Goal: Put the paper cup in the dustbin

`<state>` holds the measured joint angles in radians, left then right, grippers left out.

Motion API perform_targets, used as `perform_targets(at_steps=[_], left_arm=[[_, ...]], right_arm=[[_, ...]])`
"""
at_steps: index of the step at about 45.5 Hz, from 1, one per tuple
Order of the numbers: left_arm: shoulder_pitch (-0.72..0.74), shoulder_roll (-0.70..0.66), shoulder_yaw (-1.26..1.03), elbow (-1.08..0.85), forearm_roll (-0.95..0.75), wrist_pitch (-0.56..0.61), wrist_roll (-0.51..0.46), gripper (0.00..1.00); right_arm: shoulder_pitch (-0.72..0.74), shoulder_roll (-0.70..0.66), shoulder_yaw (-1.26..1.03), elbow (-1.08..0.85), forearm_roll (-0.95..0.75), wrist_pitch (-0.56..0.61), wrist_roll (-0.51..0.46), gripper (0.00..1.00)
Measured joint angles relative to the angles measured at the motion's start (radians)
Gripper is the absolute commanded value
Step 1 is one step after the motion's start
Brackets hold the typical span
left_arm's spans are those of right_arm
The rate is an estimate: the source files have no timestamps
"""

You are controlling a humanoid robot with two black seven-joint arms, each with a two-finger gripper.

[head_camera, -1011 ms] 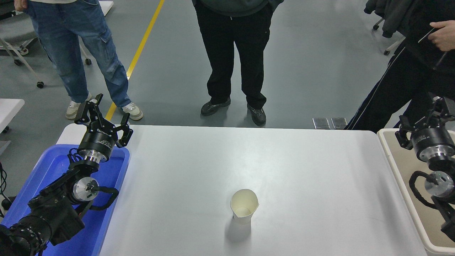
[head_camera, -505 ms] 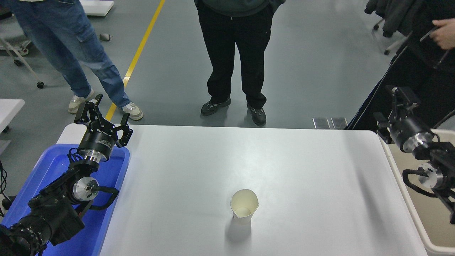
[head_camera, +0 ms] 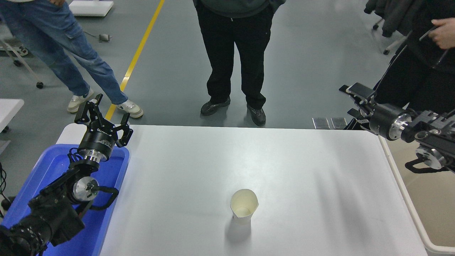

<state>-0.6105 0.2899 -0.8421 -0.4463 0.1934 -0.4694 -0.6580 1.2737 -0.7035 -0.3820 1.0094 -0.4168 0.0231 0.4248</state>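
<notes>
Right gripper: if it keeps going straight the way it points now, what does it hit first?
Probably nothing on the table: the right gripper points left and away, beyond the far edge, well clear of the paper cup. Depth unclear.

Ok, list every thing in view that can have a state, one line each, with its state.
paper cup: upright on the white table, open end up, rim slightly pinched, not held.
dustbin: at the table's right edge, open top, visible part holds nothing.
blue bin: at the table's left edge, open top.
right gripper: open, empty, above the table's far right corner.
left gripper: open, empty, parked over the blue bin.
</notes>
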Motion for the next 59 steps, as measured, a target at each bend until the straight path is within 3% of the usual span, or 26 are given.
perform_targets(at_steps=[20,42,59], left_arm=[[0.0,0.0,0.0,0.0,0.0,0.0,0.0,1.0],[0.0,0.0,0.0,0.0,0.0,0.0,0.0,1.0],[0.0,0.0,0.0,0.0,0.0,0.0,0.0,1.0]], right_arm=[[0.326,0.015,-0.4,0.343,-0.05,0.032,-0.016,0.99],[0.384,0.263,-0.51,0.43,-0.038,0.044,-0.088,0.99],[0.373,0.428,-0.565,0.412,0.08,-0.003,-0.157,0.99]])
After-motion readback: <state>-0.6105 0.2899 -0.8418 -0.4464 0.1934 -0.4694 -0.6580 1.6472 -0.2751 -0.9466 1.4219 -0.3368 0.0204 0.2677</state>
